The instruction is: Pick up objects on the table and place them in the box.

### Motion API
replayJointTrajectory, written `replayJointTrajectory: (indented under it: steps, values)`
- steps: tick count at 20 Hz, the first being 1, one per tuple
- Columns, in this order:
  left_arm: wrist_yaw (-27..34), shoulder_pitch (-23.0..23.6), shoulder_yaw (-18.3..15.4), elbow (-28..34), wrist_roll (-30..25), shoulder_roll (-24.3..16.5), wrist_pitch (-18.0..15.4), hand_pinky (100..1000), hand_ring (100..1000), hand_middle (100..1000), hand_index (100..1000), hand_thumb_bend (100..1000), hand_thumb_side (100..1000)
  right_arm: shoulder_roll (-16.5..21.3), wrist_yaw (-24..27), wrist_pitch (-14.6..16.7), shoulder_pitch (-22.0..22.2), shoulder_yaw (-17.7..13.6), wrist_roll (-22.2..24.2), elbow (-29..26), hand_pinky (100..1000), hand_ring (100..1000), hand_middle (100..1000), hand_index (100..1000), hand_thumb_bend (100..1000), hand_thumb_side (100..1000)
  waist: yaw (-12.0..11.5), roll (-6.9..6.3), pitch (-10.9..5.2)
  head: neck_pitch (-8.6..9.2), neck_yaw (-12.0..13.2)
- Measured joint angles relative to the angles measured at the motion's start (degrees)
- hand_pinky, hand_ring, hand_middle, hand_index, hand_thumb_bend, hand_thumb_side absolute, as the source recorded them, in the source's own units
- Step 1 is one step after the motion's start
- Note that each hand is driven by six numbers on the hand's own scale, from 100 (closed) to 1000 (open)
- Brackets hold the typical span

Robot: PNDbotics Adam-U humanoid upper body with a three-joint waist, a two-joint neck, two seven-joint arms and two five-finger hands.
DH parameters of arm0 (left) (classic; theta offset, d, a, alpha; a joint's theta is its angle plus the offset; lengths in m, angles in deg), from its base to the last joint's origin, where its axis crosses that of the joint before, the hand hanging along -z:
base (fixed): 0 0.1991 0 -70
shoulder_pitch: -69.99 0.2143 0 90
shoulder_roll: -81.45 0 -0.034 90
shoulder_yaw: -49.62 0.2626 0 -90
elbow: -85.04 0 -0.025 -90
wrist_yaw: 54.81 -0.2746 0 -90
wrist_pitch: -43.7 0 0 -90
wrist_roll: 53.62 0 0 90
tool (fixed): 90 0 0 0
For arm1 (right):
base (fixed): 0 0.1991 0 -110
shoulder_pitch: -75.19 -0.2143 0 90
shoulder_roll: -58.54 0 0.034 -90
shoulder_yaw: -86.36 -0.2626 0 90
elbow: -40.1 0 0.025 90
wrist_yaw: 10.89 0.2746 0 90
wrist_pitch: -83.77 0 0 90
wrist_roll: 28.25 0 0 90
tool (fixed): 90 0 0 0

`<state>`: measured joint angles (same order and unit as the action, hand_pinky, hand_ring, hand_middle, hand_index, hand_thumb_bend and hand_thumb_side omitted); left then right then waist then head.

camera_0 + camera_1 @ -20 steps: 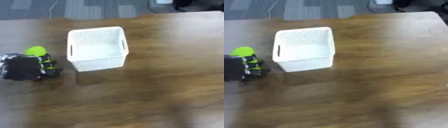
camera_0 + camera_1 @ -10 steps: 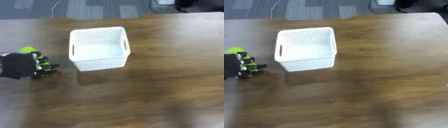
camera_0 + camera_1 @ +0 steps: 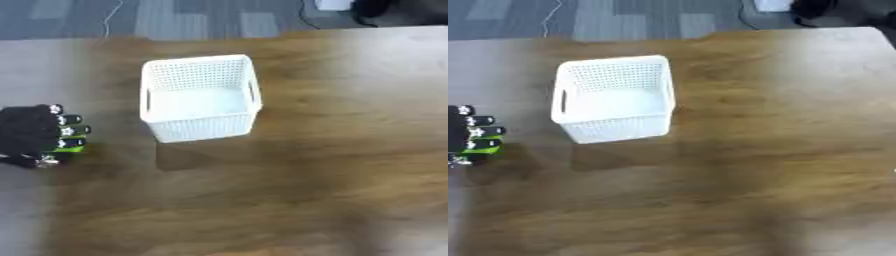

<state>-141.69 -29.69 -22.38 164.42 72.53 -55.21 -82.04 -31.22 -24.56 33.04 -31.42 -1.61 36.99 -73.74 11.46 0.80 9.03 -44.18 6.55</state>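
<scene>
A white mesh basket (image 3: 199,98) stands upright on the wooden table, and I see nothing inside it. My left hand (image 3: 35,134) is at the table's left edge, black, with its fingers curled over a bright green object (image 3: 72,146) of which only a sliver shows beneath the fingers. The hand sits well left of the basket and apart from it. My right hand shows in neither view.
The brown wooden table (image 3: 289,190) stretches wide to the right of and in front of the basket. Grey carpet and a dark object (image 3: 385,7) lie beyond the far edge.
My left hand has closed further over the green object, which now shows much less. The whole view has shifted, so the camera moved.
</scene>
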Motion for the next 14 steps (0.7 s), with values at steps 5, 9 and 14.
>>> replayJointTrajectory:
  steps: [5, 9, 14]
  values:
    - [12.7, 1.0, -0.3, 0.0, -4.5, 0.0, -4.5, 100, 100, 100, 184, 180, 268, 0.0, -0.2, -0.1, 0.1, 0.0, -0.1, 0.0, 346, 467, 496, 576, 278, 1000, -0.3, 0.04, -0.03, 0.0, 0.0]
    - [23.9, 1.5, -0.2, 2.6, -9.4, 0.0, -5.2, 100, 100, 100, 180, 195, 254, 0.0, -0.4, -0.2, 0.5, 0.0, -0.2, 0.0, 347, 467, 495, 576, 281, 1000, -0.3, 0.05, -0.06, 0.0, 0.0]
    - [38.9, 1.9, -0.3, 6.9, -18.7, -0.2, -1.6, 100, 100, 100, 179, 166, 267, 0.1, -0.5, -0.2, 0.5, 0.0, -0.2, 0.0, 348, 468, 495, 576, 283, 1000, -0.6, -0.14, -0.51, 0.0, 0.0]
